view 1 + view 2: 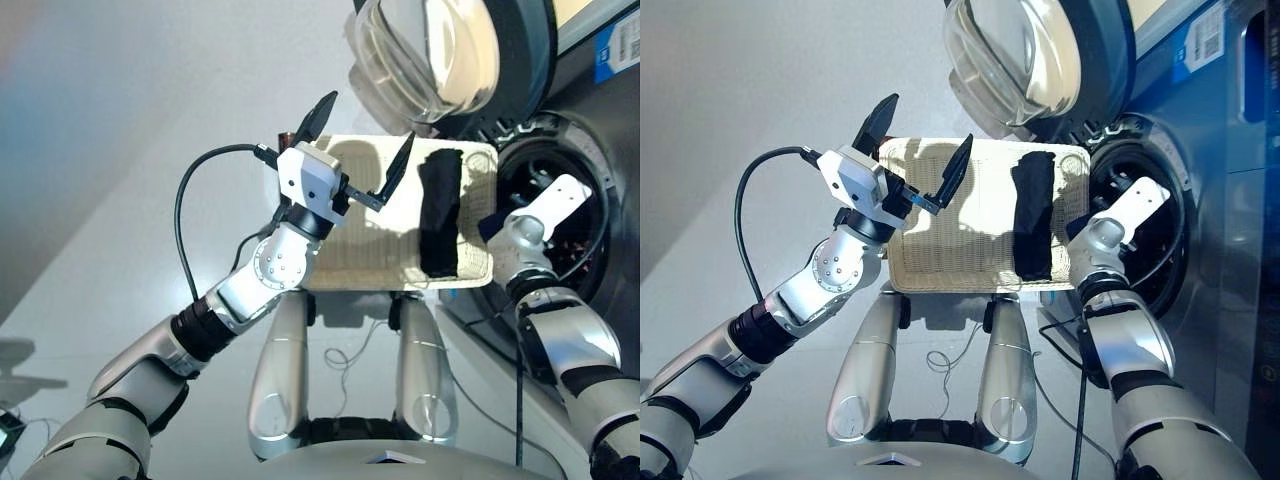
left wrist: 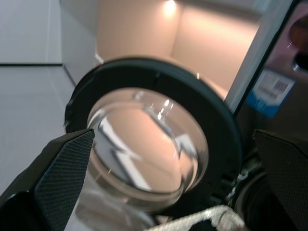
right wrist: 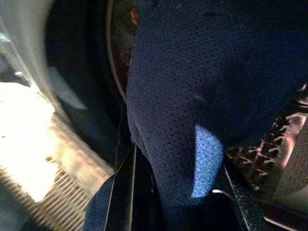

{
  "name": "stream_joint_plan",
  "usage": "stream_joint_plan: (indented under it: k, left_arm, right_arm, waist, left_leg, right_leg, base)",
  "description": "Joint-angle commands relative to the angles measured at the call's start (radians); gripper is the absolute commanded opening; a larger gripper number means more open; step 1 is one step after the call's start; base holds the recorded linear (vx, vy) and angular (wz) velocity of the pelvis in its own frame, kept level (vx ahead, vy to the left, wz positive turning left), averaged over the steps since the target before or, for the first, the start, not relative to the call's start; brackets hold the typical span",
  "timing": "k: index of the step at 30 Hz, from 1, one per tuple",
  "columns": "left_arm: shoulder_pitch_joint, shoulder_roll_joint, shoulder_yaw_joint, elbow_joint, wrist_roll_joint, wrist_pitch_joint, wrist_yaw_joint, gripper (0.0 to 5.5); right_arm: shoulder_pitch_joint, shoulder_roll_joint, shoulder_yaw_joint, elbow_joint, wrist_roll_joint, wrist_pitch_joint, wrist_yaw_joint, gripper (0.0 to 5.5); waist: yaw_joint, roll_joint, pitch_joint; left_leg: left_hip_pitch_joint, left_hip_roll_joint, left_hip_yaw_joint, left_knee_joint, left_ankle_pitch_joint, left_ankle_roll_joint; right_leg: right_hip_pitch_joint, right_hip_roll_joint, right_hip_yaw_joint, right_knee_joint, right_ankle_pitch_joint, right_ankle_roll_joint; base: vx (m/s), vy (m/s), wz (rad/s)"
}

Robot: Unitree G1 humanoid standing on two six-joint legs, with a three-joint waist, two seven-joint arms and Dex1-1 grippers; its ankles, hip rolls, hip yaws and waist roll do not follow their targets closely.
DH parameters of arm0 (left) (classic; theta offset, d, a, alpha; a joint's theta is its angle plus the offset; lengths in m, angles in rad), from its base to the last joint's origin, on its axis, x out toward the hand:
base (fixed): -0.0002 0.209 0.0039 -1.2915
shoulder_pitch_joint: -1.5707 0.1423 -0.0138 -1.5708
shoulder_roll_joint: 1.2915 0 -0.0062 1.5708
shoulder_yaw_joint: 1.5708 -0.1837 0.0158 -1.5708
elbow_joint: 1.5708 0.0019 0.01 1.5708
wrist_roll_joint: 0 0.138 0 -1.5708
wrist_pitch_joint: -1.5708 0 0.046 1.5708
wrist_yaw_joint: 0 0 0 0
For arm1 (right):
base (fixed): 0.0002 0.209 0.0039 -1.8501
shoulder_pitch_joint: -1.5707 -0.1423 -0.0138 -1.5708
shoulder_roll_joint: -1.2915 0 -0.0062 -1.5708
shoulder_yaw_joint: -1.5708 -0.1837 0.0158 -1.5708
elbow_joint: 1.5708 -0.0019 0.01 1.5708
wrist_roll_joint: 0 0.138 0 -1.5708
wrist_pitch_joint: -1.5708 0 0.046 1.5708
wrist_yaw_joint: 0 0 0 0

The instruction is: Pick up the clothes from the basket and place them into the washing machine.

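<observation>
The cream-white basket (image 1: 365, 250) lies in front of me, with a black cloth (image 1: 440, 212) stretched along its right side. My left gripper (image 1: 358, 142) hovers open above the basket's left part and holds nothing. The washing machine (image 1: 1230, 210) stands on the right with its round drum opening beside the basket. My right gripper (image 1: 572, 195) reaches into that opening, shut on the navy blue cloth (image 3: 207, 86). That cloth fills the right wrist view and hides most of the fingers. A corner of the navy cloth (image 1: 490, 226) shows by the right wrist.
The glass porthole door (image 1: 430, 50) hangs open above the basket's far edge, close to the left gripper. A black cable (image 1: 185, 215) loops off the left wrist. A blue label (image 1: 615, 45) sits on the appliance front. Grey floor spreads to the left.
</observation>
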State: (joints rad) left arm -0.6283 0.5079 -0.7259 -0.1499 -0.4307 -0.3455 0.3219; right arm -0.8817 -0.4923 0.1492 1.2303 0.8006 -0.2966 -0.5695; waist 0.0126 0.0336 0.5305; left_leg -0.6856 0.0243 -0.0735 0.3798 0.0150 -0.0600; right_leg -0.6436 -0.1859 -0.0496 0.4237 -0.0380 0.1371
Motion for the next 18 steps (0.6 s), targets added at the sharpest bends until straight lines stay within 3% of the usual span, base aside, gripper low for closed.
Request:
stream_joint_plan:
  k: [1, 11, 18]
  left_arm:
    - [0.01, -0.01, 0.052, -0.139, 0.013, -0.043, 0.004, 5.5]
    - [0.023, 0.009, 0.075, -0.223, 0.033, -0.051, 0.028, 5.5]
    - [0.007, 0.028, 0.102, -0.255, 0.068, -0.054, 0.068, 5.5]
  right_arm:
    - [-0.053, -0.141, -0.04, -0.014, 0.0, -0.036, -0.049, 0.0]
    - [-0.135, -0.308, -0.027, 0.055, -0.023, -0.011, -0.058, 0.0]
    - [-0.156, -0.357, -0.005, 0.073, -0.036, -0.007, -0.055, 0.0]
  waist:
    - [0.004, 0.017, -0.011]
    - [-0.007, 0.045, -0.011]
    - [-0.013, 0.053, -0.011]
  left_leg:
    - [-0.023, -0.048, 0.075, 0.048, -0.05, 0.029]
    - [-0.193, -0.04, 0.081, 0.124, -0.066, 0.019]
    - [-0.285, -0.039, 0.09, 0.174, -0.079, 0.02]
  right_leg:
    - [-0.093, 0.041, 0.023, 0.051, 0.013, -0.056]
    - [-0.278, 0.046, 0.032, 0.157, -0.015, -0.062]
    - [-0.377, 0.046, 0.041, 0.21, -0.02, -0.063]
  base:
    - [0.0, 0.0, 0.0]
    - [-0.009, -0.013, 0.028]
    - [0.0, 0.0, 0.0]
